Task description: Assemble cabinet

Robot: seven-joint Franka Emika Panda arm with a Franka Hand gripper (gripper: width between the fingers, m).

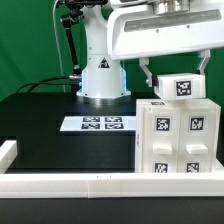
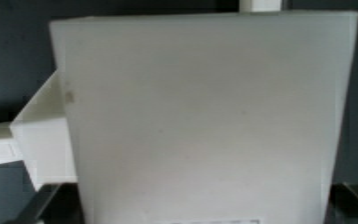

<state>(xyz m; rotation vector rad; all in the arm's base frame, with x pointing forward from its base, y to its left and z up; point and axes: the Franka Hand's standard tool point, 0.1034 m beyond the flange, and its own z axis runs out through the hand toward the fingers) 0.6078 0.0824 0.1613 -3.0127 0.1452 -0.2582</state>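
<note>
The cabinet (image 1: pixel 172 140) is a white blocky box with several black-and-white tags, standing at the exterior view's right. A smaller white cabinet part (image 1: pixel 181 87) with one tag sits on top of it. My gripper (image 1: pixel 176 72) is right above, one finger down each side of that part, closed against it. In the wrist view the white part (image 2: pixel 194 110) fills the picture, and a white block (image 2: pixel 34 130) juts from its side. My gripper (image 2: pixel 197 205) shows only as dark fingers (image 2: pixel 44 200) at the lower corners, tight against the part's sides.
The marker board (image 1: pixel 97 124) lies flat on the black table in front of the arm's white base (image 1: pixel 103 78). A white rail (image 1: pixel 90 184) runs along the front edge, with a short white post (image 1: pixel 8 152) at the exterior view's left.
</note>
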